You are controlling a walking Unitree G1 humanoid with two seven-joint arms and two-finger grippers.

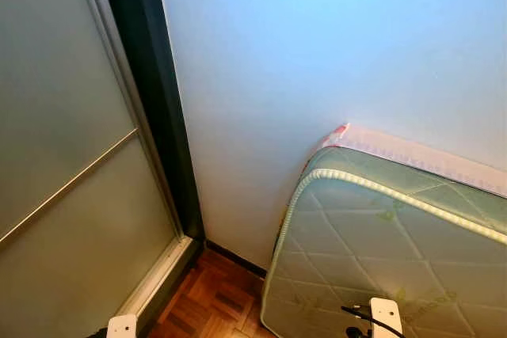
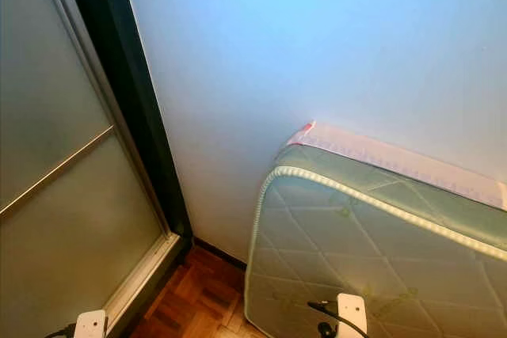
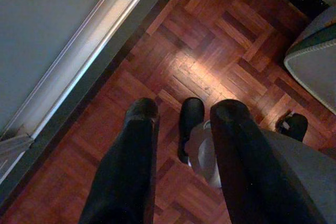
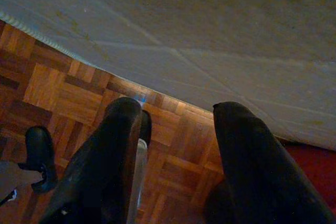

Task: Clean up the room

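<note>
- Far left on my head cam there's a frosted sliding door (image 1: 63, 156) with a thin metal bar across it and a dark frame (image 1: 154, 93) running down its right edge.
- Left pincer (image 3: 184, 116) hangs over the parquet floor (image 3: 210, 51) near the door's bottom track (image 3: 89, 56). Its fingers (image 3: 131, 156) are spread apart with nothing between them, and I can see the robot's black foot (image 3: 190, 116) below.
- Middle of the view is just plain pale wall (image 1: 317, 53), with a dark skirting strip where it meets the floor.
- To the right, a quilted pale green mattress (image 1: 380, 235) stands on its edge, tilted back against the wall, corner down on the parquet.
- Right pincer (image 4: 178, 114) hangs right beside the mattress face, fingers (image 4: 113, 150) parted and holding nothing, wood floor underneath.
- No loose clutter that I can make out from here.
</note>
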